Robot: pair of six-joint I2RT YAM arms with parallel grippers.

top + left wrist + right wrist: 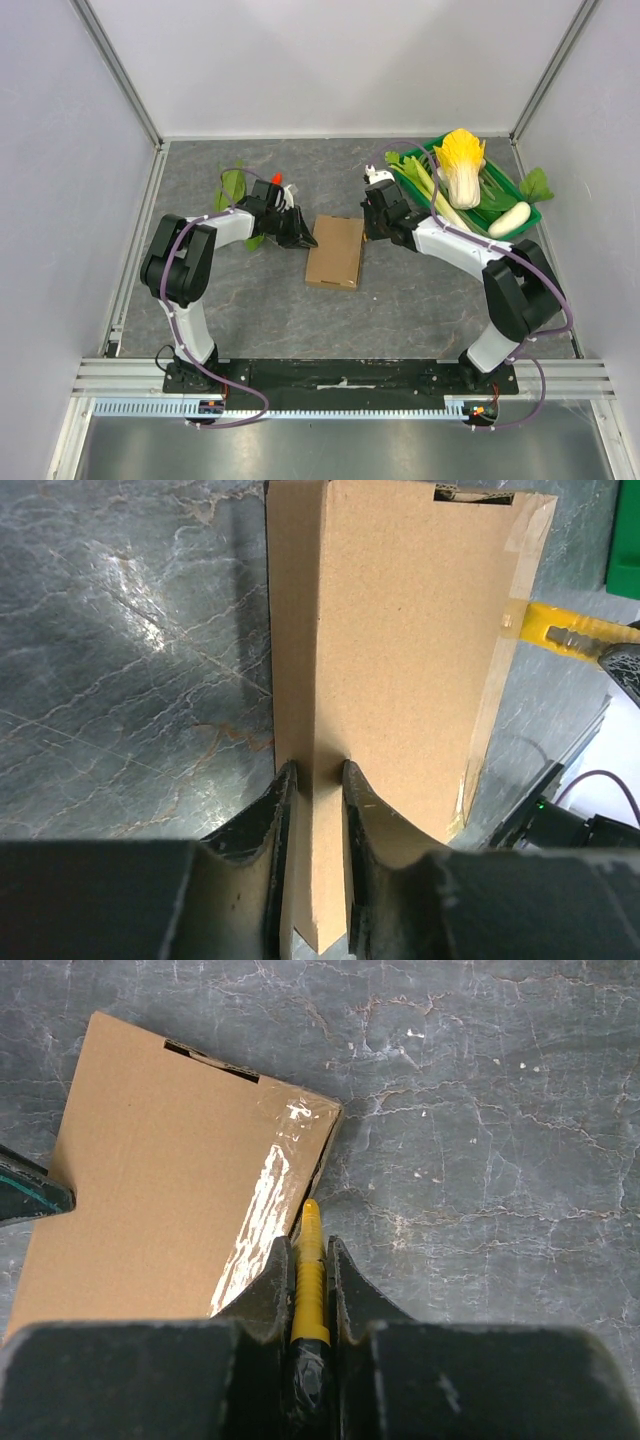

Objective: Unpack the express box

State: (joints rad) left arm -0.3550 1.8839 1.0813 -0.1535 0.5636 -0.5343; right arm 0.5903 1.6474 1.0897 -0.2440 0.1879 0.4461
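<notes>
The express box point(335, 250), a flat brown cardboard box, lies on the grey table between my two arms. My left gripper point(300, 238) is at its left edge. In the left wrist view the box's edge point(410, 660) runs between the fingers of the left gripper point(316, 775), and both fingers press against the cardboard. My right gripper point(375, 225) is at the box's far right corner. The right gripper point(310, 1250) is shut on a yellow cutter point(310, 1232), whose tip touches the taped side seam point(262, 1215) of the box point(160, 1180).
A green crate point(430, 147) at the back right holds a napa cabbage point(462, 165), a white radish point(510, 218) and green stalks point(430, 190). A leafy green point(233, 185) lies behind the left arm. Walls close in the table on three sides.
</notes>
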